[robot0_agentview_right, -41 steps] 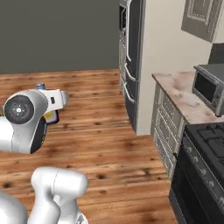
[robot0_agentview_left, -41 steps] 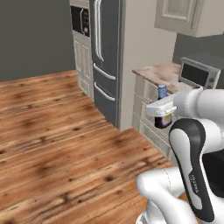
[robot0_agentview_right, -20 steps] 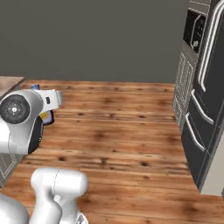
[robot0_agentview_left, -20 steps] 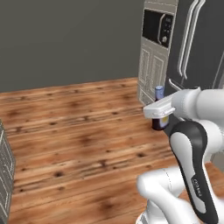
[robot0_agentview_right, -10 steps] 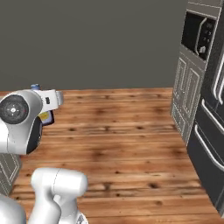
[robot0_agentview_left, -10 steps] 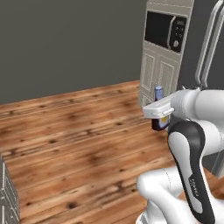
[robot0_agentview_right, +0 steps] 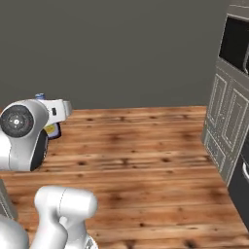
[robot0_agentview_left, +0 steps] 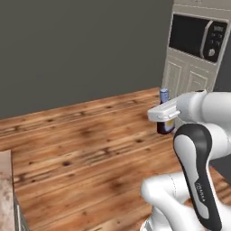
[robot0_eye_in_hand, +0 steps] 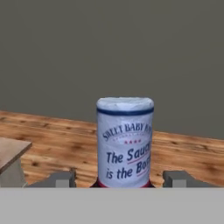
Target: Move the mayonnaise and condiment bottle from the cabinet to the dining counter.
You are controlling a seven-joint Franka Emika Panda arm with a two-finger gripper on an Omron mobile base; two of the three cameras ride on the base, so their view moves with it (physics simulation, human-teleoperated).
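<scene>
A wooden plank floor (robot0_agentview_left: pixel 81 149) runs across the room to a flat grey wall (robot0_agentview_left: pixel 81 49). In the left base view a tall cream panelled cabinet front (robot0_agentview_left: pixel 185 79) with a built-in dark oven (robot0_agentview_left: pixel 196 36) stands at the right, and a sliver of marbled counter edge (robot0_agentview_left: pixel 5 194) shows at the lower left. The right base view shows the same cream panelled unit (robot0_agentview_right: pixel 226 126) from the other side, at the far right.

The gripper (robot0_agentview_left: pixel 164 118) is held out over the floor, clamped on the condiment bottle (robot0_agentview_left: pixel 165 113), which stands upright between its fingers with its blue-grey neck above them and its dark body below. In the right base view the bottle (robot0_agentview_right: pixel 51 130) peeks out behind the white wrist. The hand view adds the label: the bottle's neck (robot0_eye_in_hand: pixel 125 142) fills the middle, printed with sauce lettering, with a grey finger (robot0_eye_in_hand: pixel 59 178) on each side.
</scene>
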